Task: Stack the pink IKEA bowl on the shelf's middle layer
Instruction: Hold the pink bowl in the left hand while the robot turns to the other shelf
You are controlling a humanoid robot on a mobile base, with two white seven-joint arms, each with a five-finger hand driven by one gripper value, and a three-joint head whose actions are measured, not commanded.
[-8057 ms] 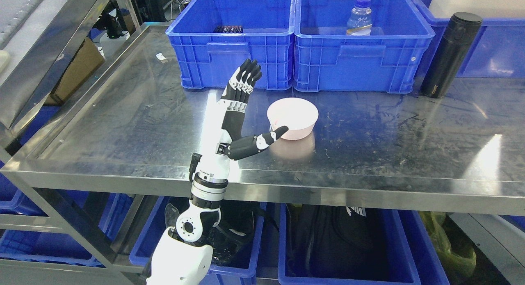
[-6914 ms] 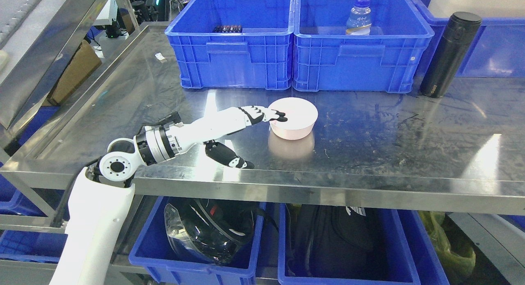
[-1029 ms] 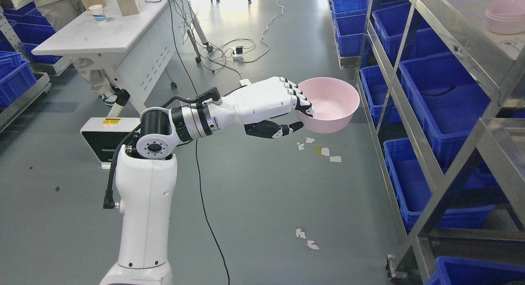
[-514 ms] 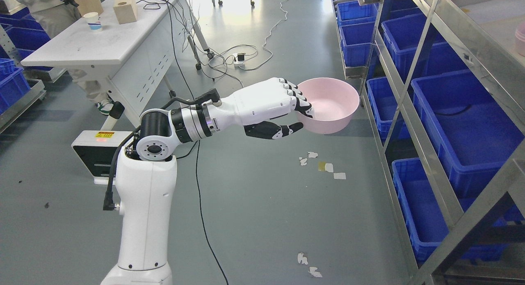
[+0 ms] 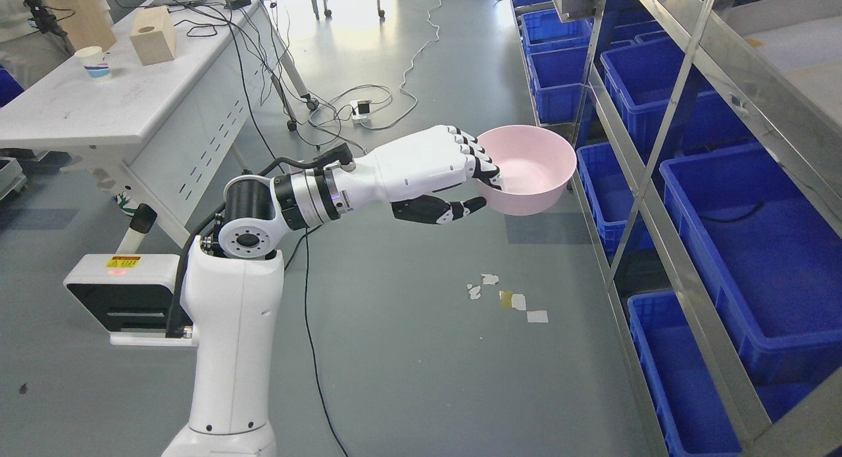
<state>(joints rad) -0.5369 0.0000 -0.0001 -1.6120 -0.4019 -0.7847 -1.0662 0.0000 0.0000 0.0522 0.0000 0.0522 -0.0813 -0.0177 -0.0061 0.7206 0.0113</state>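
Left arm: the white robot arm comes in from 7 o'clock.
Left hand (image 5: 447, 181): its fingers hook over the near rim, thumb under, pinching the round pink plastic bowl (image 5: 529, 169).
Bowl: up in the air, above the grey floor (image 5: 408, 325).
Shelf: shiny metal rack (image 5: 684, 181) with blue plastic bins (image 5: 756, 246), at 3 o'clock.
Table: white desk (image 5: 99, 108), at 10 o'clock.

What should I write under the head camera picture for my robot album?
Robot's left hand carries a pink bowl upright over the grey floor, beside a metal shelf holding blue bins.
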